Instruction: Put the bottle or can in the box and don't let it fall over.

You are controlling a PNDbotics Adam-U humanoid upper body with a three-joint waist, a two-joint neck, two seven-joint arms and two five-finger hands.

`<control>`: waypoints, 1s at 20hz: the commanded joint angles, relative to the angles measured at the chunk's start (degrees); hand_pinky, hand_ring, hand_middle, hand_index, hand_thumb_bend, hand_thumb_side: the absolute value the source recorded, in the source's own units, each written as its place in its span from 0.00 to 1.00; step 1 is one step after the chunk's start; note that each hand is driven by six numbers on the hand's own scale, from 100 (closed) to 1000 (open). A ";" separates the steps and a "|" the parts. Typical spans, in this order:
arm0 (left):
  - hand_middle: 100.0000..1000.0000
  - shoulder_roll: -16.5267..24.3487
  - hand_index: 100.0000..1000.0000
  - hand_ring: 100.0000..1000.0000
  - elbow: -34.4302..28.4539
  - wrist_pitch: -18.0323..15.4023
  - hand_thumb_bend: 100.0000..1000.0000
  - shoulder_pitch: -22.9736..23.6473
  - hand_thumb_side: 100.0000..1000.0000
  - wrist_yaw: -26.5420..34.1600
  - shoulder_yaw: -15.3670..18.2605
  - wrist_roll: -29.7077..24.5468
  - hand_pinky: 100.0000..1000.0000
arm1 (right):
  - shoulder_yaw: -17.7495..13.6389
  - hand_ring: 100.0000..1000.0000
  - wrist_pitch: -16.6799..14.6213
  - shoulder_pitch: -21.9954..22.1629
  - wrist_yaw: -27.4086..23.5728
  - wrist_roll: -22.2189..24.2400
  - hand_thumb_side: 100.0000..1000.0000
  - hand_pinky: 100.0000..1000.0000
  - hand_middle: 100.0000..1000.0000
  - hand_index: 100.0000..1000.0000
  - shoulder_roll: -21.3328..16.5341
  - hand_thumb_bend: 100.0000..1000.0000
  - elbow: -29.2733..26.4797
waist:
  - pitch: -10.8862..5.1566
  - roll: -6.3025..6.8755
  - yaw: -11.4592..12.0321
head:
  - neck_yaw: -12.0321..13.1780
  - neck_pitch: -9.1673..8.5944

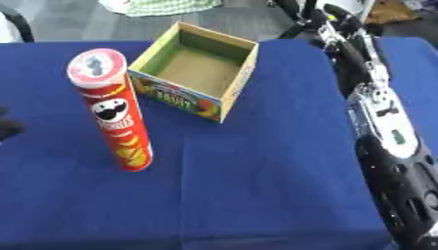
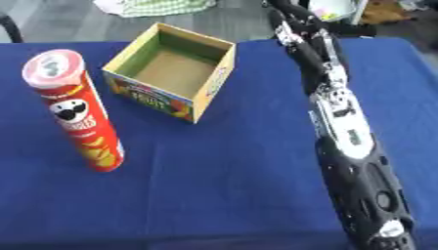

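Note:
A tall red Pringles can [image 1: 117, 117] with a pale lid stands upright on the blue table, left of centre. Behind it and to the right sits an open cardboard box [image 1: 198, 73], square, with colourful fruit print on its sides and nothing inside. My right arm runs down the right side of the table, and its black hand end [image 2: 376, 210] lies near the far edge, to the right of the box. A dark blurred shape at the left edge, which I take for my left hand [image 1: 7, 128], sits apart from the can.
Blue cloth [image 1: 256, 185] covers the table. Grey floor, a chequered cloth [image 1: 163, 6] and dark chair parts lie beyond the far edge.

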 commanded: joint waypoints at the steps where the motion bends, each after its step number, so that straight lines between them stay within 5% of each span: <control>1: 0.71 0.79 0.95 0.84 -1.51 -0.72 0.57 -0.90 0.81 -0.56 -0.54 -0.96 1.00 | -0.10 1.00 -0.10 -0.66 -0.20 0.18 0.31 0.78 1.00 0.81 -0.36 0.38 -0.90 | -0.87 0.30 -0.09 | 0.13 0.31; 20: 0.71 -2.45 0.96 0.84 0.11 -0.85 0.42 -4.75 0.77 -5.55 -2.67 -0.18 1.00 | -0.05 1.00 -0.08 -0.55 -0.33 0.45 0.30 0.78 1.00 0.81 -0.08 0.37 -0.87 | -0.89 0.33 -0.31 | 0.75 0.31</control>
